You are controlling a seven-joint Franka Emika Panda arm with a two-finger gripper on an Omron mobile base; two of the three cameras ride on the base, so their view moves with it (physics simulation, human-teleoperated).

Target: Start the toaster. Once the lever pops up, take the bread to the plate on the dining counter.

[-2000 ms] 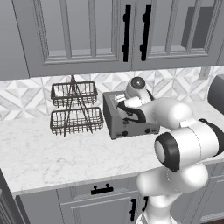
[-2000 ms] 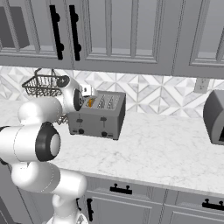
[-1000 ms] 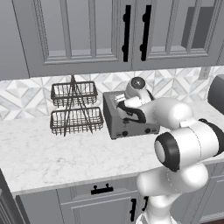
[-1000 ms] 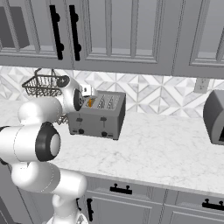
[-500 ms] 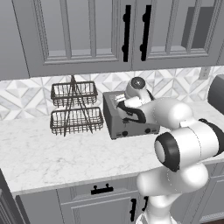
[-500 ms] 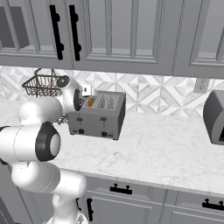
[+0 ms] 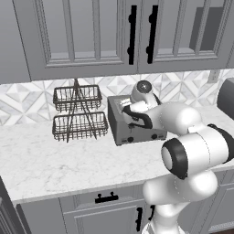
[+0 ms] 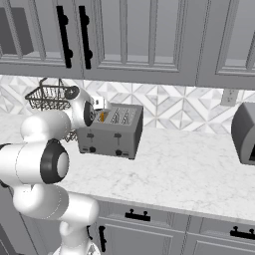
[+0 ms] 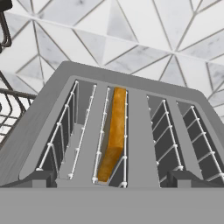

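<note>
The grey four-slot toaster (image 7: pixel 137 126) (image 8: pixel 111 133) stands on the counter against the tiled wall. In the hand view I look at a slant across the toaster's top. The bread (image 9: pixel 113 135) stands on edge in the second slot from the left, and its orange crust (image 8: pixel 103 117) shows at the top. My gripper (image 9: pixel 111 180) hangs just above the toaster's top, open. Its dark fingertips (image 9: pixel 41 178) stand wide apart, with nothing between them. Two dark levers and two knobs show on the toaster's front. The plate and the dining counter are out of view.
A two-tier wire basket rack (image 7: pixel 77 114) stands just left of the toaster. A dark grey appliance (image 8: pixel 244 133) sits at the far right of the marble counter (image 8: pixel 184 172). Upper cabinets (image 7: pixel 114 32) hang low above. Drawers run below the counter's front edge.
</note>
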